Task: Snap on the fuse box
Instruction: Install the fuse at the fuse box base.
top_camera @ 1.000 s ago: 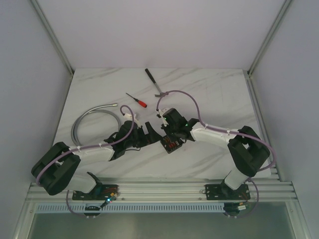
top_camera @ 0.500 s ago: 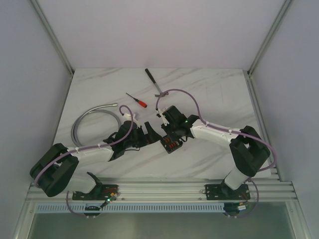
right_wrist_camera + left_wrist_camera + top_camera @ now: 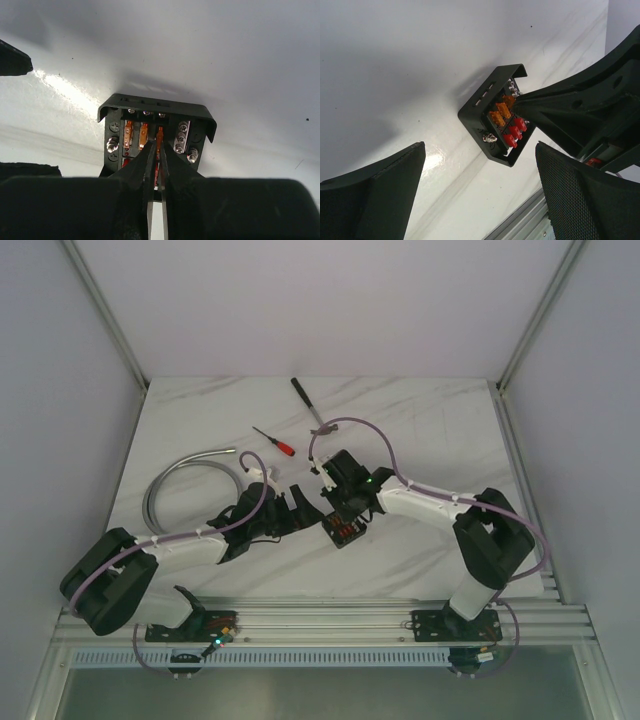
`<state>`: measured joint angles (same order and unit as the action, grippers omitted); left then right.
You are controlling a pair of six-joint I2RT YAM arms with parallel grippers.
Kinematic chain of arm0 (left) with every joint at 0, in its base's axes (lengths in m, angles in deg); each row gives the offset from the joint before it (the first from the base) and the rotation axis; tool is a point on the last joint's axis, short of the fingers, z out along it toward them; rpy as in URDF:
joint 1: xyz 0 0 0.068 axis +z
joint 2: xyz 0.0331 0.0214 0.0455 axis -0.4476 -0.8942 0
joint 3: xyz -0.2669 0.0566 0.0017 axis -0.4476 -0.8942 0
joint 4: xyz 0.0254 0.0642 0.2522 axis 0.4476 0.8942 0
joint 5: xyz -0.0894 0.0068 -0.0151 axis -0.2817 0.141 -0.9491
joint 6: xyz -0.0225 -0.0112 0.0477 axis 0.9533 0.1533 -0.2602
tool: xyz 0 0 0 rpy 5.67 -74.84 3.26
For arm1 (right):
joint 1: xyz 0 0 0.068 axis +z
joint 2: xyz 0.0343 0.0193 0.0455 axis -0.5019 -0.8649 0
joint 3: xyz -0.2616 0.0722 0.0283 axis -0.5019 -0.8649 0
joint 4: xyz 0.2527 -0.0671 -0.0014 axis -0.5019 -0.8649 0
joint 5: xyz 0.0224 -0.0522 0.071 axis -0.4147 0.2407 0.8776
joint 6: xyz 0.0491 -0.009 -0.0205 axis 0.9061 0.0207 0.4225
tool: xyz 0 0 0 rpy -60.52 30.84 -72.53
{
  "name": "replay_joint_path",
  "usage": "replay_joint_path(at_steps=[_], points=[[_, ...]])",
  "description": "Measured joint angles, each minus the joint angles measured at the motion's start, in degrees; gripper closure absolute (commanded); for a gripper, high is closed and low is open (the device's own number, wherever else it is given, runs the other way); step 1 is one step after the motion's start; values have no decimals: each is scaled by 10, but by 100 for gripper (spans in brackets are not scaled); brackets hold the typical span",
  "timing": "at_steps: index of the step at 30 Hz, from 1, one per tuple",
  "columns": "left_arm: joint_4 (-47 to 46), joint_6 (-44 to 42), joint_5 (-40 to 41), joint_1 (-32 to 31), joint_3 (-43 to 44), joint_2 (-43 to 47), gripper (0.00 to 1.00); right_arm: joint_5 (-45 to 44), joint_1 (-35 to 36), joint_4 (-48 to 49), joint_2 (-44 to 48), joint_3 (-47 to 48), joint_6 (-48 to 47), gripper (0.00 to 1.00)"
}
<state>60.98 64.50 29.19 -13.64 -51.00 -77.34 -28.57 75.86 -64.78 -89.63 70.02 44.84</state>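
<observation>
Fuse box (image 3: 343,531): lay face up on the surface (image 3: 430,420), near its middle and between the two claws; its open face showed rows of orange and red fuses.
Right claw (image 3: 159,150): stood right over the box, closed to a thin slit, with its tips pinching an orange fuse (image 3: 160,134) in the back row.
Left claw (image 3: 480,195): gaped wide and held nothing, just beside the box and not touching it.
Further out: a red-handled screwdriver (image 3: 275,441), a black-handled tool (image 3: 308,403) and a grey hose (image 3: 175,480) lay well apart from the box.
Progress: apparently midway, since fuses sat in their slots while one was being worked; no cover could be seen, so the snapping looked unfinished.
Change: the right arm had shifted only slightly, while the box and the left arm had hardly moved.
</observation>
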Motion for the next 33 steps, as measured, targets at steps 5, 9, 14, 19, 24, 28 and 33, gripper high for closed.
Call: replay_joint_path(at_steps=[5, 9, 14, 19, 24, 28, 33], points=[[0, 0, 0, 0, 0, 0, 0, 2, -2, -8, -7, 8, -2, 99], [0, 0, 0, 0, 0, 0, 0, 4, -3, -13, -11, 12, -4, 100], [0, 0, 0, 0, 0, -1, 0, 5, -3, -35, -27, 33, -8, 100], [0, 0, 0, 0, 0, -3, 0, 8, -3, -49, -45, 52, -11, 100], [0, 0, 0, 0, 0, -6, 0, 13, -2, -55, -60, 67, -15, 100], [0, 0, 0, 0, 0, -7, 0, 16, -2, -59, -79, 86, -15, 100], [0, 0, 0, 0, -2, -7, 0, 16, -2, -66, -113, 123, -12, 100]])
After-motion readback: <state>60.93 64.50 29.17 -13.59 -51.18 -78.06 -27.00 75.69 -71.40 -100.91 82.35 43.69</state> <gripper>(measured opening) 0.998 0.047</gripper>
